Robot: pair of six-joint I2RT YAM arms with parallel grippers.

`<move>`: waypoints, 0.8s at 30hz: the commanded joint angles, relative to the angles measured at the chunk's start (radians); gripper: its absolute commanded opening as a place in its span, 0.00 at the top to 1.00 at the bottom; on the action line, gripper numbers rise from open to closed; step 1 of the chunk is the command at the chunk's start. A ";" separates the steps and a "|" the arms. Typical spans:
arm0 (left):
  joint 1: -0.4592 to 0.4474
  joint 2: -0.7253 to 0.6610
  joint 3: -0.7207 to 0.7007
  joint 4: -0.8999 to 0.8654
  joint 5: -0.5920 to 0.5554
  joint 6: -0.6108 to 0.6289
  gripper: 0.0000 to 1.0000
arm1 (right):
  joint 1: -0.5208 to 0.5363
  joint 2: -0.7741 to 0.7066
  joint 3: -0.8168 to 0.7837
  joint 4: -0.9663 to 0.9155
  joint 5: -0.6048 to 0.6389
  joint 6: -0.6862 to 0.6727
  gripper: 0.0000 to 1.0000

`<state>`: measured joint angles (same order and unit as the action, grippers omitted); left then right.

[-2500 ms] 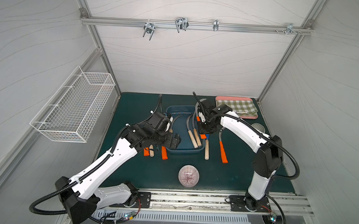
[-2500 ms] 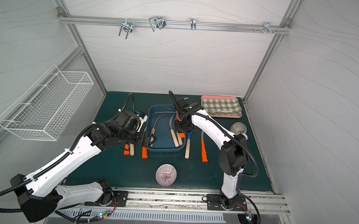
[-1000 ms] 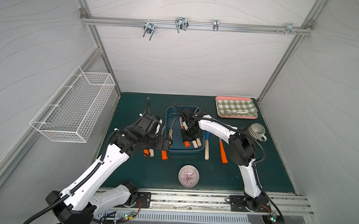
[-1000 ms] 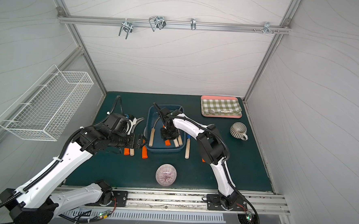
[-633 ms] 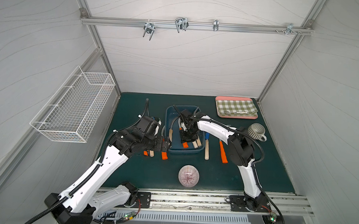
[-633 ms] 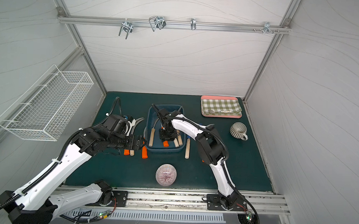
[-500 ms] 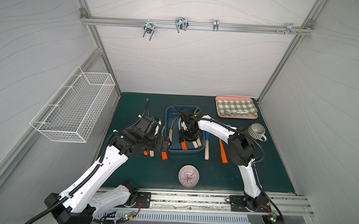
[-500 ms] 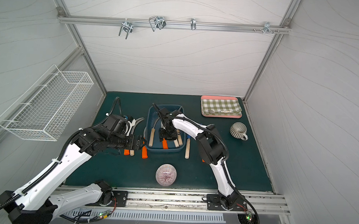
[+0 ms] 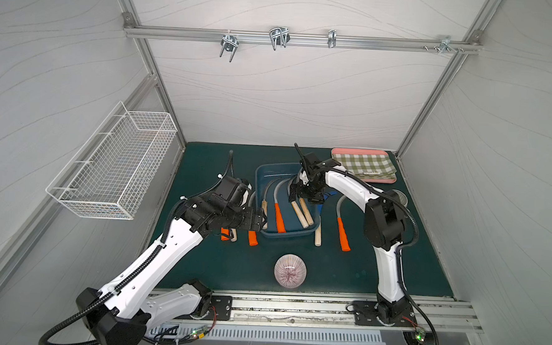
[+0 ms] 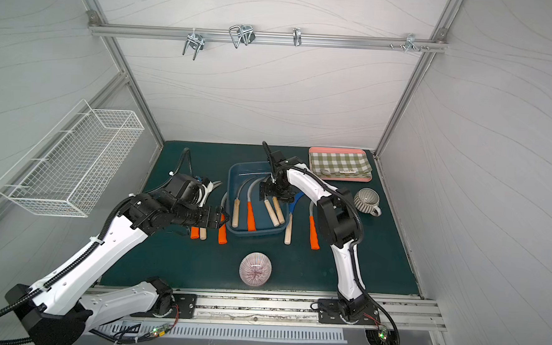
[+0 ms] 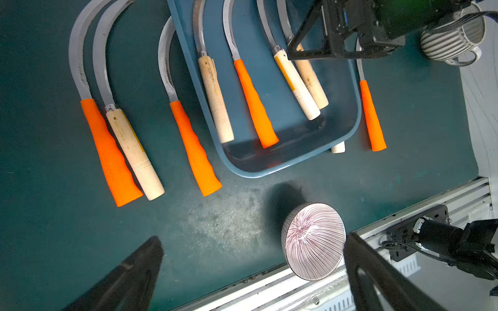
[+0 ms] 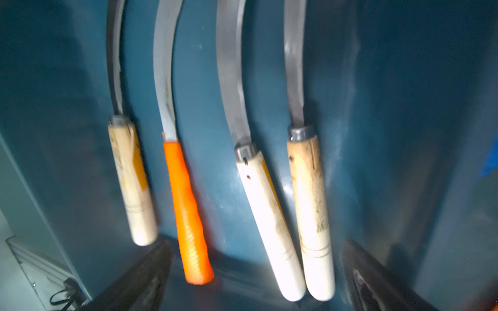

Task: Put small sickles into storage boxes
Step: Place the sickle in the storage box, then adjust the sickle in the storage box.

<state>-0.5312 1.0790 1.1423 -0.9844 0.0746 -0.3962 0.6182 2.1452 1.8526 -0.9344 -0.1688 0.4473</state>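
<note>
The dark blue storage box (image 9: 261, 175) (image 10: 233, 177) (image 11: 269, 169) holds several small sickles: one with an orange handle (image 9: 278, 217) (image 12: 188, 215) and three with pale wood handles (image 12: 269, 223). My right gripper (image 9: 301, 199) (image 12: 257, 243) hangs open just above their handles and holds nothing. Three more sickles (image 11: 113, 150) lie on the mat left of the box. My left gripper (image 9: 261, 219) (image 11: 253, 238) is open and empty over them. Right of the box lie a blue-bladed sickle (image 10: 288, 226) and an orange-handled one (image 9: 342, 235).
An upright striped bowl (image 9: 290, 270) (image 11: 312, 239) sits in front of the box near the front rail. A striped mug (image 10: 367, 200) stands to the right, and a pink tray with checked cloth (image 9: 364, 165) at the back right. A white wire basket (image 9: 116, 171) hangs on the left wall.
My right gripper has opened and let go of the orange-handled sickle, which now lies in the box, and it has lifted slightly. The left arm has hardly moved.
</note>
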 commanded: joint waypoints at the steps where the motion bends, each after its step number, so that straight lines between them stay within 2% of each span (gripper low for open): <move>1: 0.002 0.011 0.022 0.032 0.011 0.003 0.01 | 0.008 0.033 0.047 -0.046 0.019 -0.043 0.01; 16: 0.003 0.047 0.047 0.016 0.010 0.003 0.01 | 0.084 0.118 0.036 -0.017 0.128 -0.083 0.01; 24: 0.003 0.058 0.058 0.006 0.012 0.003 0.01 | 0.099 0.118 -0.005 0.017 0.098 -0.076 0.01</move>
<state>-0.5312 1.1278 1.1507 -0.9741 0.0856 -0.3962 0.7033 2.2349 1.8809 -0.9268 -0.0376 0.3733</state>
